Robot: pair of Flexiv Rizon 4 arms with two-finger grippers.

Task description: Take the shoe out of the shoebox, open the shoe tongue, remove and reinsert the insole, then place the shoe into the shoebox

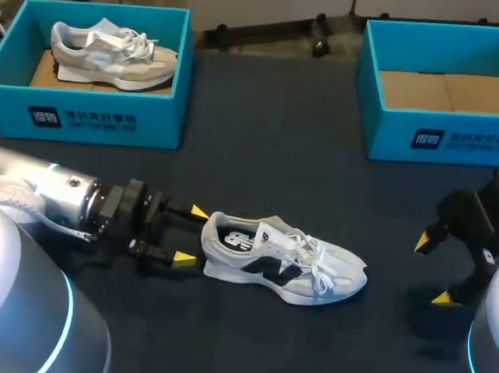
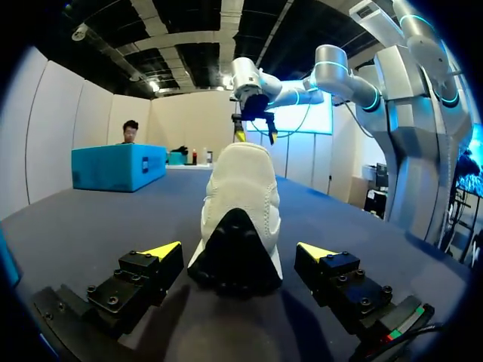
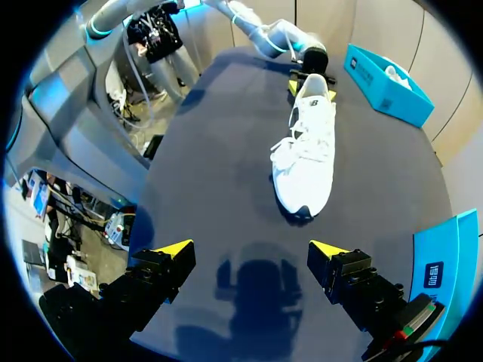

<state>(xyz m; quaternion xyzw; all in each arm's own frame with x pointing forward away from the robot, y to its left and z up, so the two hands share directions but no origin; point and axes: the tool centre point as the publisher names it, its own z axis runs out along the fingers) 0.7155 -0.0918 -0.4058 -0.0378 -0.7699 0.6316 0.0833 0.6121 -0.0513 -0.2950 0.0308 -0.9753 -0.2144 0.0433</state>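
A white shoe (image 1: 287, 263) with black side panels lies on the dark table, toe pointing right. My left gripper (image 1: 192, 234) is open at its heel, one yellow tip on each side. In the left wrist view the black heel of the shoe (image 2: 238, 234) sits between the spread fingers of the left gripper (image 2: 239, 251), with a gap on both sides. My right gripper (image 1: 431, 270) hangs open to the right of the toe, apart from it. In the right wrist view the shoe (image 3: 309, 147) lies ahead of the open right gripper (image 3: 250, 249), which holds nothing.
A blue shoebox (image 1: 82, 117) at the back left holds a grey shoe (image 1: 113, 50). A second blue shoebox (image 1: 443, 137) at the back right shows only its cardboard bottom. Bare dark tabletop lies between the boxes and the shoe.
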